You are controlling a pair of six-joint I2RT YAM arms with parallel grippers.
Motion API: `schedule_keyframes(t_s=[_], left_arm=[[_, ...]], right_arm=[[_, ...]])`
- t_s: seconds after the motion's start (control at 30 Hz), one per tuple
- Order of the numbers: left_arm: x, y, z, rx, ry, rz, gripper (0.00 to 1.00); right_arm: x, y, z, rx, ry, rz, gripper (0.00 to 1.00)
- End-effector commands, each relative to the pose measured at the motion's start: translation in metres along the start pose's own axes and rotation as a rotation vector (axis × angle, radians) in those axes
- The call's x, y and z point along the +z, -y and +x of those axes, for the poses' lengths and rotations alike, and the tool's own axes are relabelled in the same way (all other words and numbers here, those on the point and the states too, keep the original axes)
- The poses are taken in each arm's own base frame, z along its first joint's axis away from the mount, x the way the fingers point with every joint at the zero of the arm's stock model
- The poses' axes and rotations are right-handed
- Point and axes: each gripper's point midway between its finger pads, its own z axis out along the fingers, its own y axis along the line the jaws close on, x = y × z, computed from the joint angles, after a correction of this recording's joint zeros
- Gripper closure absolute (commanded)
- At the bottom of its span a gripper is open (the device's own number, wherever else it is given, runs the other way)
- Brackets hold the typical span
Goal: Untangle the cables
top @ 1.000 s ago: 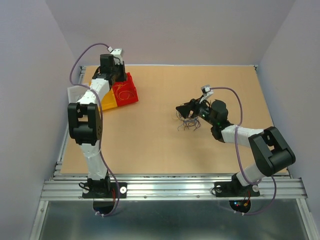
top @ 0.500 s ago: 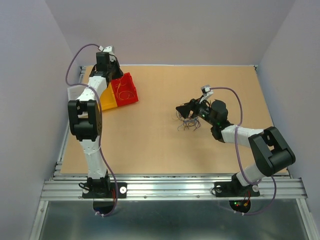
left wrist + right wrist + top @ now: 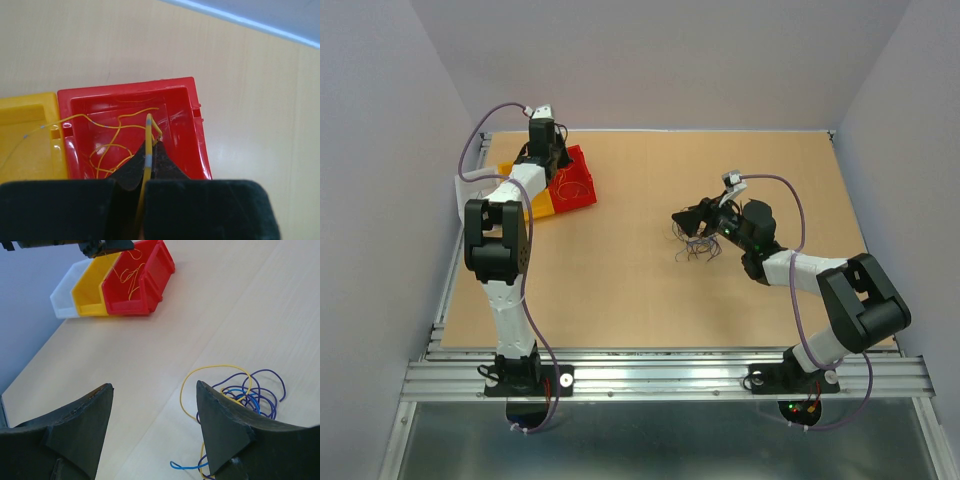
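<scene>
The left pincer [image 3: 150, 147], clamped on a yellow cable [image 3: 148, 132], has been swung back over the red bin [image 3: 198, 145], so a drop seems due, while the tangled cables [image 3: 243, 392] are left on the table [image 3: 150, 335] by the open right pincer [image 3: 154, 390]

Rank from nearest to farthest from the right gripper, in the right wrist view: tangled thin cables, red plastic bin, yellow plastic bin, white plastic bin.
1. Tangled thin cables, beside the right gripper.
2. Red plastic bin, far upper left.
3. Yellow plastic bin, beyond it.
4. White plastic bin, row's end.
</scene>
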Motion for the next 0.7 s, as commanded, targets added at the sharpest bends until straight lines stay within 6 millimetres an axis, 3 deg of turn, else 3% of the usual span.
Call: schedule_keyframes(t_s=[0.0,0.03,0.2,0.23,0.3,0.67], left_arm=[[-0.001,-0.003,-0.025,0.046,0.096,-0.079,0.96],[-0.003,-0.001,-0.028,0.058,0.103,-0.076,0.86],[-0.019,0.002,-0.039,0.120,0.150,-0.128,0.72],[-0.022,0.006,-0.039,0.133,0.155,-0.134,0.58],[-0.029,0.002,-0.045,0.158,0.178,-0.179,0.37],[-0.061,0.009,-0.072,0.238,0.224,-0.159,0.35]], right_arm=[[-0.005,-0.006,-0.011,-0.025,0.040,-0.012,0.27],[-0.005,-0.006,-0.011,-0.026,0.040,-0.012,0.27],[-0.006,-0.005,-0.011,-0.028,0.041,-0.005,0.27],[-0.006,-0.005,-0.010,-0.027,0.038,-0.004,0.27],[-0.006,-0.005,-0.010,-0.028,0.039,-0.005,0.27],[-0.005,-0.006,-0.010,-0.028,0.035,-0.007,0.27]])
